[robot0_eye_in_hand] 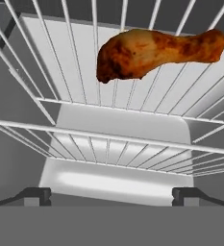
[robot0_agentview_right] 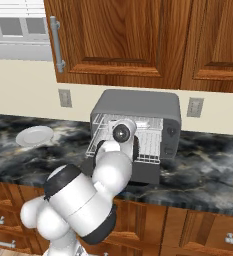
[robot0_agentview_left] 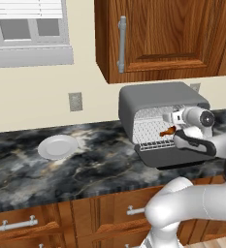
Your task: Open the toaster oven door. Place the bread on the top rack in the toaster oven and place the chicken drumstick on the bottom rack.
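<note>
The grey toaster oven (robot0_agentview_left: 153, 97) (robot0_agentview_right: 138, 105) stands on the counter with the toaster oven door (robot0_agentview_left: 169, 157) (robot0_agentview_right: 145, 172) folded down flat. My gripper (robot0_agentview_left: 169, 122) (robot0_eye_in_hand: 111, 196) is at the oven mouth, open, with nothing between its fingertips (robot0_eye_in_hand: 36, 194). The reddish-brown chicken drumstick (robot0_agentview_left: 167, 131) (robot0_eye_in_hand: 152, 50) lies free of the fingers on the wires of a rack (robot0_eye_in_hand: 108, 108); which of the two racks I cannot tell. A silver rack (robot0_agentview_left: 155, 144) sticks out over the door. The bread is out of view. In the right base view my own arm hides the hand.
A white round plate (robot0_agentview_left: 57, 147) (robot0_agentview_right: 34, 135) sits on the dark marble counter (robot0_agentview_left: 85, 169) to the oven's left. Wooden wall cabinets (robot0_agentview_left: 158, 34) hang close above the oven. The oven's control panel (robot0_agentview_right: 170, 135) is on its right side.
</note>
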Tool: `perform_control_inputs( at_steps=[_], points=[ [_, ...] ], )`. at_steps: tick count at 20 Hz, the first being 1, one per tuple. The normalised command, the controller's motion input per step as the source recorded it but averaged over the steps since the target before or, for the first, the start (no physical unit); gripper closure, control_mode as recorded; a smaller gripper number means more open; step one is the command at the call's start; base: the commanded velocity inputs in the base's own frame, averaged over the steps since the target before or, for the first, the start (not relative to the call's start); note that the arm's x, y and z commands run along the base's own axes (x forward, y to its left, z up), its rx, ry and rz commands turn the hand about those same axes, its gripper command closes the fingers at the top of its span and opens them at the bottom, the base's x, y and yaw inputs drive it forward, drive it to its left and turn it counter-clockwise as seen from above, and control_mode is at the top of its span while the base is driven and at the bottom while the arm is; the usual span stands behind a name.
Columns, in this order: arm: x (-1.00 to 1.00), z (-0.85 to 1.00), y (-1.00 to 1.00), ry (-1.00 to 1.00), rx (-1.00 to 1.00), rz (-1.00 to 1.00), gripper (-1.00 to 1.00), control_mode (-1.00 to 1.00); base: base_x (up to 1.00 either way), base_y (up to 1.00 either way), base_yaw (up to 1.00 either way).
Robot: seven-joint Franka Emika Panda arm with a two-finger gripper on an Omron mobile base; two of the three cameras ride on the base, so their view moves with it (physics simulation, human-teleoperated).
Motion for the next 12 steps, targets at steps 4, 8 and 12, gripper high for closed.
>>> perform_control_inputs(
  at_steps=[4, 8, 12],
  points=[
    [0.01, -0.21, 0.00, 0.00, 0.00, -0.05, -1.00, -1.00, 0.00, 0.00, 0.00],
    [0.01, 0.00, 0.00, -0.01, 0.01, -0.05, -1.00, -1.00, 0.00, 0.00, 0.00],
    [0.05, -0.05, 0.00, 0.00, 0.00, -0.02, -1.00, -1.00, 0.00, 0.00, 0.00]
  ],
)
